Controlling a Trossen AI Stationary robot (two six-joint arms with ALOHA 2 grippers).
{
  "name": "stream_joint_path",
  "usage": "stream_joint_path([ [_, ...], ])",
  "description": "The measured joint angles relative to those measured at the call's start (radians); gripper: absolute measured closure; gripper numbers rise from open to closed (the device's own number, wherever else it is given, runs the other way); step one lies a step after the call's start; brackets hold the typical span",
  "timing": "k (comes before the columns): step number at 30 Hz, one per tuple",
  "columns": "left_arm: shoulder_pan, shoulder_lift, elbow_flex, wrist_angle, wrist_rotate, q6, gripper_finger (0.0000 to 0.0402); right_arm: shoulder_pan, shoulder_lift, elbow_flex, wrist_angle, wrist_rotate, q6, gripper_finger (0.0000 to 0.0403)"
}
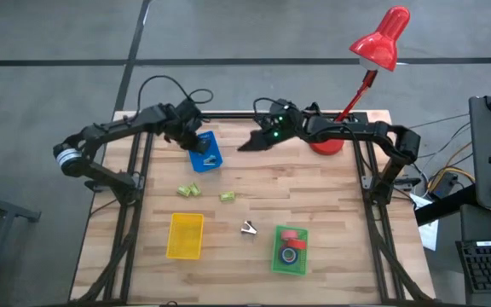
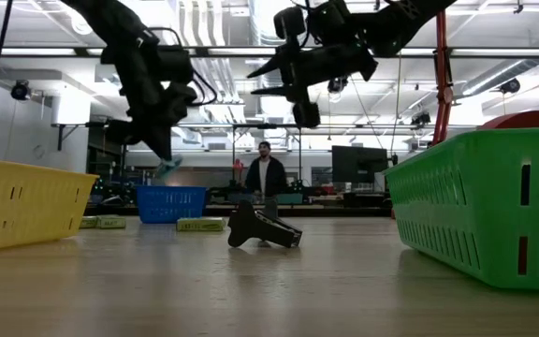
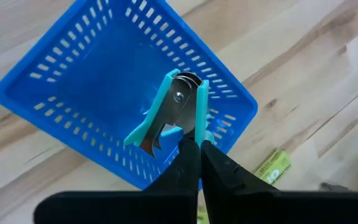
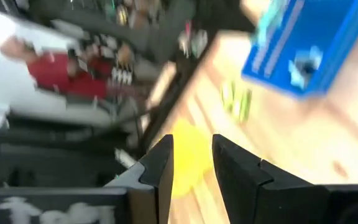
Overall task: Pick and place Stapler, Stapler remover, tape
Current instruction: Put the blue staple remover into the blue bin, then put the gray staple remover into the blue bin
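While my left gripper (image 3: 194, 146) hung above the blue tray (image 3: 73, 74), it pinched a teal stapler remover (image 3: 173, 115) tight. My right gripper (image 4: 191, 165) was moving up high with its fingers apart, holding nothing. The tape (image 1: 291, 235) (red and blue rolls) sat in the green tray (image 1: 277, 258).

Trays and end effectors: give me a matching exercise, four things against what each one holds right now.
1 blue tray
2 green tray
3 left end effector
4 right end effector

a tape rolls
b nothing, open in the air
c shut on a stapler remover
d a stapler remover lying inside

Pairs: 1-d, 2-a, 3-c, 4-b
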Motion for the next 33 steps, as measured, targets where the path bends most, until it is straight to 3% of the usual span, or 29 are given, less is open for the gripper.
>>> stream_joint_path([
  [9,0.0,0.005,-0.069,0.097,0.015,-0.042,0.0374,0.051,0.0,0.0,-0.238,-0.05,-0.13,0.0315],
  [16,0.0,0.005,-0.065,0.1,0.023,-0.117,0.036,0.116,0.005,0.0,-0.245,-0.086,-0.204,0.0327],
  [24,-0.007,-0.004,0.009,0.111,0.08,-0.143,0.0337,0.131,0.005,0.0,-0.322,-0.081,-0.205,0.0328],
  [33,-0.05,-0.038,0.123,0.186,0.081,-0.282,0.0334,0.15,0.005,0.0,-0.417,-0.08,-0.34,0.0321],
])
